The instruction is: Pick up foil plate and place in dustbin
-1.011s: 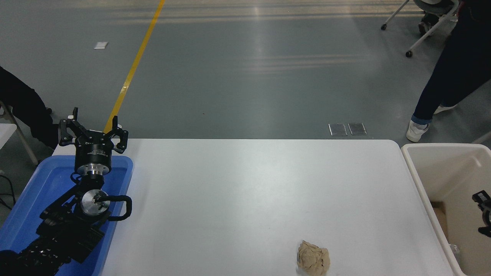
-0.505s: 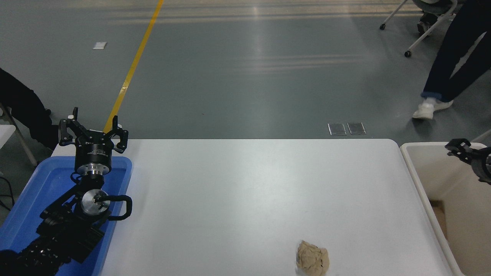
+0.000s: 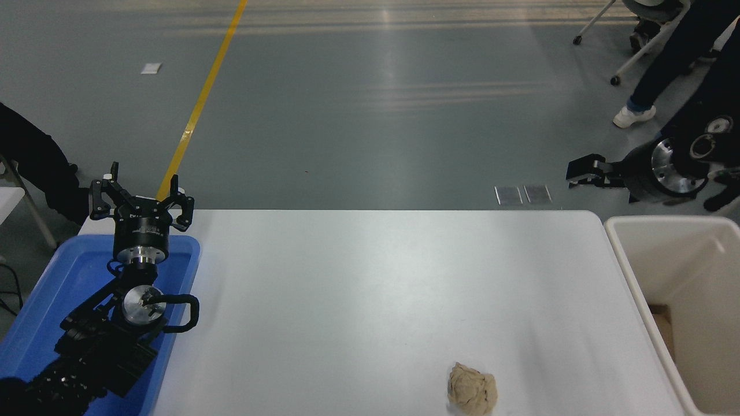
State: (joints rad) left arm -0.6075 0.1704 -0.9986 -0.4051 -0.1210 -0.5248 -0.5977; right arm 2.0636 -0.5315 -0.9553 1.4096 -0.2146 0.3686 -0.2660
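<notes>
One high head camera looks forward and down over the white table (image 3: 370, 289).

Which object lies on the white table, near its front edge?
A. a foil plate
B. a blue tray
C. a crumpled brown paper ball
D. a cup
C: the crumpled brown paper ball lies on the white table, close to the near edge; no foil plate shows anywhere in this view.

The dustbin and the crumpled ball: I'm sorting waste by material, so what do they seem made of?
The dustbin looks like cream moulded plastic: smooth walls with a soft sheen and a thick rounded rim. The crumpled ball looks like matt tan-brown paper, going by its sharp irregular creases and lack of shine, though thin card cannot be ruled out.
</notes>
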